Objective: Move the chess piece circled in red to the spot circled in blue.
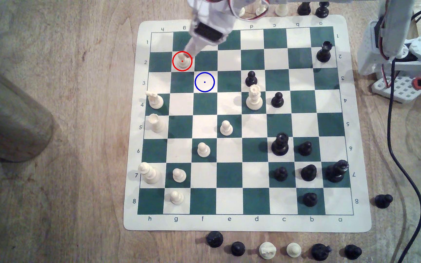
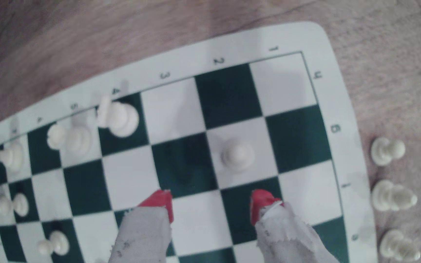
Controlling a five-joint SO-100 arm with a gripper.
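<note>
The chess piece, a small cream pawn inside the red ring, stands upright on a cream square near the board's far corner on the exterior view's left. The spot, a cream square ringed in blue, lies one square diagonally nearer and to the exterior view's right, with nothing on it. My gripper hangs just above and beside the pawn, coming in from the far edge. In the wrist view the pawn sits a little beyond my open gripper, whose red-tipped fingers hold nothing.
Taller cream pieces stand along the board's edge on the exterior view's left. A black pawn and a cream queen stand mid-board. Captured pieces lie off the mat's far edge. A metal cylinder lies at the exterior view's left.
</note>
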